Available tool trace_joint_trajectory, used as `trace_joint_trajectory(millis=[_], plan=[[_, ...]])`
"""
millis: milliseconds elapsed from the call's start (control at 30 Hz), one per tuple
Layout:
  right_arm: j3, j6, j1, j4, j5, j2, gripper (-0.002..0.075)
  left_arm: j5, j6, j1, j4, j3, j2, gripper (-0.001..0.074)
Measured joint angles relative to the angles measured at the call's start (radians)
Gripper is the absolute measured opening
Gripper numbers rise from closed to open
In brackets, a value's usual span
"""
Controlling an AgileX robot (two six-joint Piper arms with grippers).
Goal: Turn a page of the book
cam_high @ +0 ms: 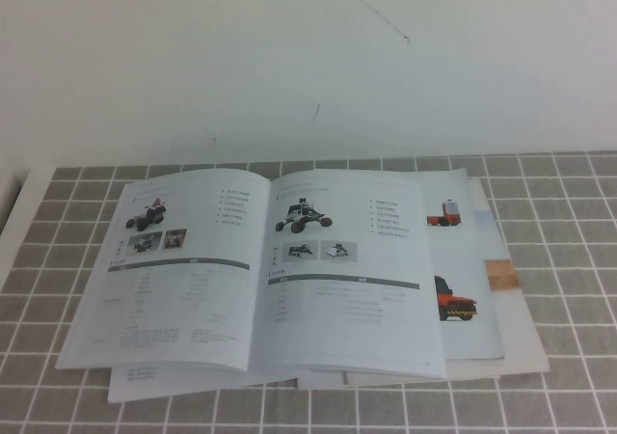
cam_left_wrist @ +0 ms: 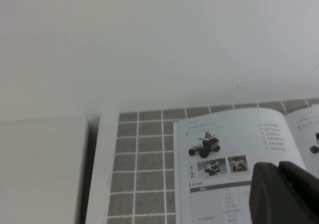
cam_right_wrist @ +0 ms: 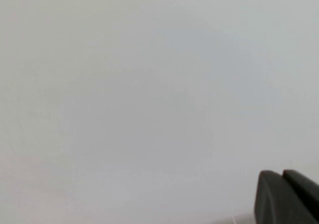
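Glossy leaves on the book point(cam_high: 260, 270), open flat on the tiled table point(cam_high: 58, 251), could slip or lift doubled; my left gripper point(cam_left_wrist: 286, 194) and right gripper point(cam_right_wrist: 289, 196) hang clear, closed, empty.

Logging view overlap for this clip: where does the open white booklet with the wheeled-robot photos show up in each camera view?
High view: the book lies open mid-table on the grey tiled table; no gripper shows.
Left wrist view: its left-hand page fills the lower right, behind the left gripper.
Right wrist view: not in it; only blank wall and the right gripper.
Shared landmark: the dark rover photo.
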Motion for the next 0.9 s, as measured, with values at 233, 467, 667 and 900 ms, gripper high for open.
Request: trace_joint_trajectory(millis=[233,467,667,900], plan=[[0.000,-0.230,0.039,-0.009,0.444,0.144,0.0010,-0.095,0.000,-0.103,0.040,0.000,0.173,-0.0004],[0.000,-0.486,0.055,0.254,0.567,0.235,0.0010,-0.135,-0.019,-0.116,-0.090,0.000,0.363,-0.0004],[0.000,-1.018,0.097,0.690,0.662,0.340,0.0010,-0.084,0.158,-0.116,-0.322,-0.014,0.582,-0.0004],[-0.002,-1.238,0.102,1.031,0.651,0.516,0.0010,0.076,0.533,-0.116,-0.616,-0.124,0.830,-0.0004]])
